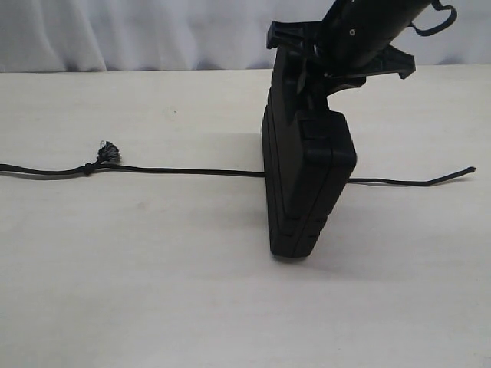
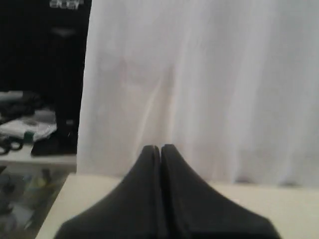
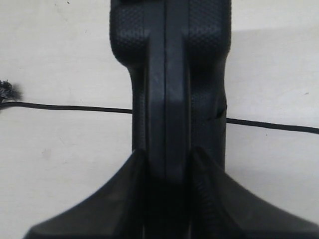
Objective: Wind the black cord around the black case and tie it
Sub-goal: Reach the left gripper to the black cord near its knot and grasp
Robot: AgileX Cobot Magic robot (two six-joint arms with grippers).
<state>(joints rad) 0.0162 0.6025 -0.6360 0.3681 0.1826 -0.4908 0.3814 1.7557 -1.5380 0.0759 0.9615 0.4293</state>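
The black case [image 1: 307,180] stands upright on its edge in the middle of the table, and my right gripper [image 1: 311,73] is shut on its top end from above. In the right wrist view the case [image 3: 169,74] runs between the two fingers [image 3: 212,199]. The black cord [image 1: 184,170] lies straight across the table and passes under or behind the case, its knot and frayed tuft [image 1: 103,153] at the left and its thin end [image 1: 460,172] at the right. The cord [image 3: 75,107] shows on both sides of the case in the right wrist view. My left gripper [image 2: 161,148] is shut on nothing, facing a white curtain.
A white curtain [image 1: 115,31] hangs behind the table's far edge. The pale tabletop [image 1: 153,276] stretches on both sides of the case. Off the table's side, the left wrist view shows a dark cluttered shelf area [image 2: 30,134].
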